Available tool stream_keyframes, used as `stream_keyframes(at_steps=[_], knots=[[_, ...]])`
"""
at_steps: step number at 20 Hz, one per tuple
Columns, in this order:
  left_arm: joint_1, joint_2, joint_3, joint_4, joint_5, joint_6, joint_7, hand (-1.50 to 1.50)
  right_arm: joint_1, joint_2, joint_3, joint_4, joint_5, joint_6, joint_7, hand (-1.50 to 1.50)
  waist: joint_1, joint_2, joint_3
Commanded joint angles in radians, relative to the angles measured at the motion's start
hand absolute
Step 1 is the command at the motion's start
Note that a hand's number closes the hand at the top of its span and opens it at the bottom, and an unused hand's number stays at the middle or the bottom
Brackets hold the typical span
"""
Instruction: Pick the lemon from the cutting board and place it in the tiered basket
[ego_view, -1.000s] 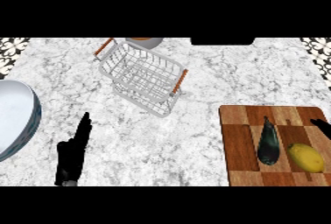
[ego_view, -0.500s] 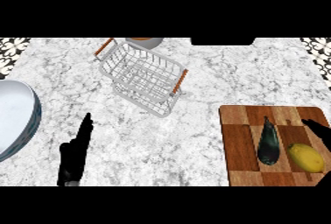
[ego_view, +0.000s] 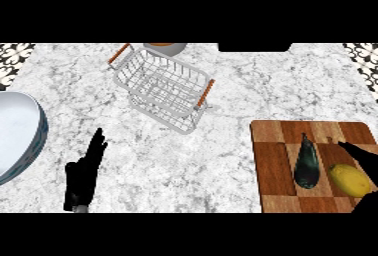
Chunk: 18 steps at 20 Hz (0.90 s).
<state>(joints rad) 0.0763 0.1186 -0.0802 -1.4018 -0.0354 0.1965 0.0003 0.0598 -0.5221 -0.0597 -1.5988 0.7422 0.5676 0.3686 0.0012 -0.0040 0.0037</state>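
Note:
The yellow lemon lies on the wooden cutting board at the lower right, beside a dark eggplant. My right hand shows at the right edge, fingers straight and open, just above and to the right of the lemon; most of the hand is cut off by the frame. The white wire tiered basket with orange handles stands at the upper middle of the marble counter. My left hand rests open at the lower left, fingers pointing up.
A large white bowl sits at the left edge. A small cup stands behind the basket. Black-and-white patterned floor tiles show at both top corners. Bare marble lies between the basket and the board.
My right hand has come a little further into view over the board's right side, nearer the lemon. The left hand shifted very slightly. The lemon and eggplant have not moved.

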Motion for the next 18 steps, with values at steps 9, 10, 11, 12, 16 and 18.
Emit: stream_keyframes(at_steps=[9,10,11,12,16,18], knots=[[-0.075,-0.043,0.018,0.073,-0.042,0.021,0.043,0.00,0.013,0.060,0.020,0.092,0.116,-0.110,-0.156,1.50,-0.004,0.004,-0.004],[0.002,-0.019,0.027,0.045,-0.014,-0.020,-0.018,0.00,-0.038,-0.001,-0.032,0.217,0.086,-0.117,-0.267,1.50,0.002,0.005,-0.003],[0.051,-0.053,-0.026,-0.011,-0.063,0.023,0.017,0.00,-0.047,0.024,-0.022,0.133,0.085,-0.068,-0.203,1.50,0.001,0.004,-0.004],[0.044,-0.019,0.018,0.001,-0.014,-0.024,0.008,0.00,0.005,0.005,-0.004,0.148,0.128,-0.130,-0.263,1.50,0.000,0.004,-0.004],[0.025,-0.027,0.009,-0.012,-0.029,-0.014,0.028,0.00,-0.067,0.117,0.106,0.083,0.233,-0.181,-0.127,1.50,0.002,0.003,-0.004],[0.019,-0.012,0.040,0.013,-0.003,-0.027,0.005,0.00,0.003,0.256,0.215,-0.111,0.276,-0.139,0.072,1.50,-0.008,0.000,-0.006]])
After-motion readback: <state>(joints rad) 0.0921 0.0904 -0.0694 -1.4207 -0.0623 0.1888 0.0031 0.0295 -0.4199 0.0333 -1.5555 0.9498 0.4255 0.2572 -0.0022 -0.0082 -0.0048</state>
